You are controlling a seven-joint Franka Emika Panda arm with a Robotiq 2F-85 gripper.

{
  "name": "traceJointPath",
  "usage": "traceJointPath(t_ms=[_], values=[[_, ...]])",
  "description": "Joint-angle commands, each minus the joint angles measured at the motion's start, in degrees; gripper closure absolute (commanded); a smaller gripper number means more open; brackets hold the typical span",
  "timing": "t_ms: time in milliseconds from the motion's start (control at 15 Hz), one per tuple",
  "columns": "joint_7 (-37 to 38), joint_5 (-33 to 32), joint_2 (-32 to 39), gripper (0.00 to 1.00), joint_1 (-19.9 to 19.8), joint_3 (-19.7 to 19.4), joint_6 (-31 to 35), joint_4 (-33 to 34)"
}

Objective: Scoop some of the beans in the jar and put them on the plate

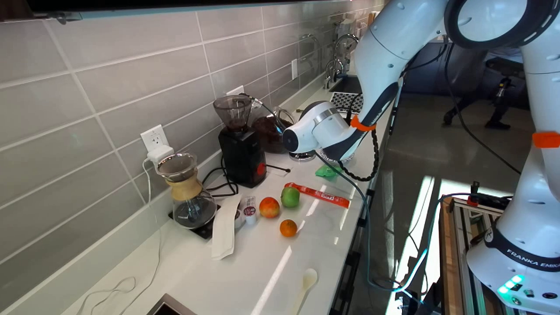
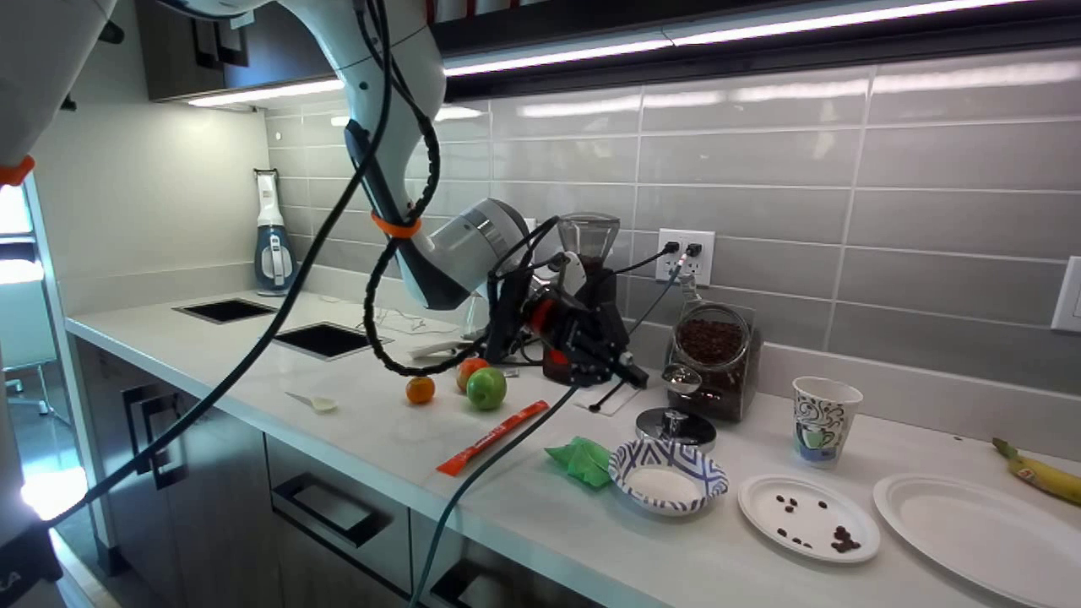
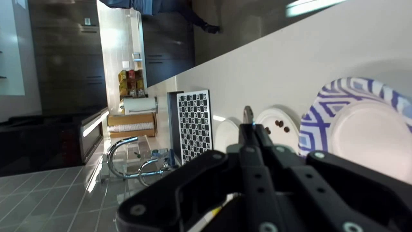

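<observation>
Landmark: the glass jar (image 2: 745, 363), standing on the counter (image 2: 380, 431) by the tiled wall (image 2: 743, 211). Its round mouth faces outward in an exterior view; dark beans (image 2: 712, 340) show through it, more through the glass below.

Gripper (image 3: 253, 130) hangs just left of the jar in an exterior view. Claw: fingers (image 3: 246, 145) pressed in close, pinching a metal scoop (image 2: 681, 377); the wrist view has its shiny end jutting past the tips. Round end of the scoop overlaps the jar's lower front in an exterior view, below the mouth; touching or apart, cannot tell. Load in the scoop, if any: cannot make out.

Small white plate (image 2: 823, 523): right of the jar, nearer the counter's front edge. A clump of beans sits at the end farther from the jar; loose ones dot the end nearer it.

Metal lid (image 2: 676, 431): knob up, just in front of the jar. Blue-patterned bowl (image 2: 667, 505): in front of the jar, past the lid. Green wrapper (image 2: 583, 461): front-left of the jar, crumpled. Paper cup (image 2: 817, 422): near the jar, right. Large white plate (image 2: 971, 532) and banana (image 2: 1045, 475): right of the jar, well apart.

Left of the jar, stepping away: black grinder (image 1: 243, 153), near; red packet (image 2: 491, 439); green apple (image 2: 486, 388); red-orange apple (image 1: 269, 207); orange (image 2: 420, 390); pale spoon (image 1: 309, 280), farther.
</observation>
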Motion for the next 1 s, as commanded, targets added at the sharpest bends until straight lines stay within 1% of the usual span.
traceJointPath(t_ms=[0,200,400,733,933], values=[[1.17,6.16,-2.57,0.99,-0.69,0.93,-0.95,-3.11],[-0.45,9.81,-3.4,0.99,-1.23,0.64,1.21,-3.64],[-4.17,12.99,-4.42,0.99,-2.6,0.4,4.47,-3.81],[-11.1,19.92,-6.57,0.99,-5.71,-0.8,13.72,-4.33],[-14.93,23.78,-7.87,0.99,-6.77,-2.04,17.7,-4.87]])
